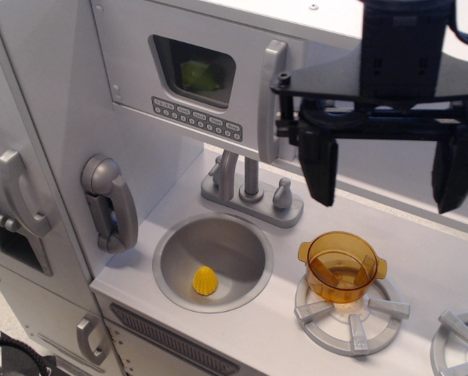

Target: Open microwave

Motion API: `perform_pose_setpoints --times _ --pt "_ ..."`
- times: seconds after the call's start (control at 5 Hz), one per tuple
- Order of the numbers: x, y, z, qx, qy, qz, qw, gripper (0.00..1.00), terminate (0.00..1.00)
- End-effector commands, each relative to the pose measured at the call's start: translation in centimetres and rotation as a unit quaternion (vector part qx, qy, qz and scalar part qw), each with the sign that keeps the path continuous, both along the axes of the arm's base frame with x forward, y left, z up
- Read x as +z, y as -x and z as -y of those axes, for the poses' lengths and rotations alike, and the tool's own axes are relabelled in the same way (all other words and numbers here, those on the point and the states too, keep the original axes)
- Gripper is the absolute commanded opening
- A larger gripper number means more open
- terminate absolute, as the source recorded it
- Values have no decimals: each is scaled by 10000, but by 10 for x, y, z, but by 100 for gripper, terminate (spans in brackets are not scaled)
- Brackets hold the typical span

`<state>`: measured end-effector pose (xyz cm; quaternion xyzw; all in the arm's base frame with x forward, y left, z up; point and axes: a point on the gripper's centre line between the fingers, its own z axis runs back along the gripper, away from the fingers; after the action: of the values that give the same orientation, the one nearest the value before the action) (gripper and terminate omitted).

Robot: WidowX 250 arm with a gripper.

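Observation:
The microwave [194,86] is a grey box at the top of the toy kitchen. Its flat door has a rounded clear window [193,72] with something green behind it, a button row [196,119] and a tall silver bar handle [270,100] on its right edge. The door looks shut or nearly shut. My black gripper [386,176] hangs to the right of the handle, at about its height, with its two fingers wide apart and nothing between them. The left finger [318,166] is a short way right of the handle, not touching it.
A grey wall phone [108,202] hangs at the left. A silver faucet [249,184] stands behind the round sink [249,235], which holds a small yellow toy [205,280]. An orange transparent pot [342,266] sits on a stove burner [351,317]. Cabinet doors with curved handles [20,192] are at far left.

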<state>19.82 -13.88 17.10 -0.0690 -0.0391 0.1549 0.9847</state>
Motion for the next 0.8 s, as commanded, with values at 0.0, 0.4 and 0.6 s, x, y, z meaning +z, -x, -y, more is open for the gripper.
perform_pose_setpoints --times 0.0,0.4,0.6 --pt "0 0 0 0 0 0 10000 100 0" --pt "-5 -27 -69 137 -183 673 9975 100 0" --pt "-11 -43 -101 93 -311 959 9949 100 0"
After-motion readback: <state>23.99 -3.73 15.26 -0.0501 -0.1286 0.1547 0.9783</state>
